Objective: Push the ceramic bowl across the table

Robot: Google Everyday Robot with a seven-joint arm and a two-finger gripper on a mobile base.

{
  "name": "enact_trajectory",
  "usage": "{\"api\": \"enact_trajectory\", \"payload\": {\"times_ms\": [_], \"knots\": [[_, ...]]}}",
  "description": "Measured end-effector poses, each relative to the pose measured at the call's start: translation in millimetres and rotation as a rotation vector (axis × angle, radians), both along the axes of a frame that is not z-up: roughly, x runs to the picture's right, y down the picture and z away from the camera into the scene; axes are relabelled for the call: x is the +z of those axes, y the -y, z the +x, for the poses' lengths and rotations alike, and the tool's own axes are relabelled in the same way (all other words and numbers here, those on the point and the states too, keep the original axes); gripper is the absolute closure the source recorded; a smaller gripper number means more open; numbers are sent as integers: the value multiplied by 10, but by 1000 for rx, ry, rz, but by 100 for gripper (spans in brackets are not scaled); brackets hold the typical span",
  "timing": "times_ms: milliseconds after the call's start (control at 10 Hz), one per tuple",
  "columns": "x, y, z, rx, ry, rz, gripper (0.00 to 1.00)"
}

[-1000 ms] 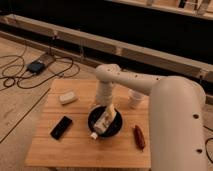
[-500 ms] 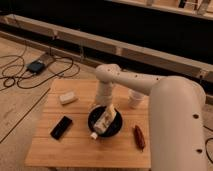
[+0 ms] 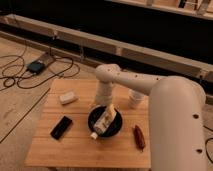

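Observation:
The glossy black ceramic bowl [image 3: 106, 122] sits near the middle of the light wooden table [image 3: 75, 147], slightly right of centre. My gripper [image 3: 103, 123] reaches down from the white arm [image 3: 150, 90] into the bowl, its pale end resting over the bowl's inside near the back rim. The arm hides the back part of the bowl.
A black phone-like slab [image 3: 61, 127] lies left of the bowl. A small white block [image 3: 67, 97] sits at the back left. A white cup [image 3: 136, 98] stands behind the bowl on the right. A dark red object [image 3: 139, 137] lies at the front right. Cables [image 3: 30, 70] lie on the floor.

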State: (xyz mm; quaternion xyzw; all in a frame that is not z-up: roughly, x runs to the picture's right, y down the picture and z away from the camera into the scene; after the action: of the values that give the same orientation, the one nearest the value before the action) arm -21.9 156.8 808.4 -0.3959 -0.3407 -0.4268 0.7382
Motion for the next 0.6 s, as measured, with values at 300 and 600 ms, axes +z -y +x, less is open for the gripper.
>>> {"api": "enact_trajectory", "payload": {"times_ms": [300,600], "knots": [[-21,77,-23,-10,7,9,20],[-61,268,-119,-42,21,46,20]]}}
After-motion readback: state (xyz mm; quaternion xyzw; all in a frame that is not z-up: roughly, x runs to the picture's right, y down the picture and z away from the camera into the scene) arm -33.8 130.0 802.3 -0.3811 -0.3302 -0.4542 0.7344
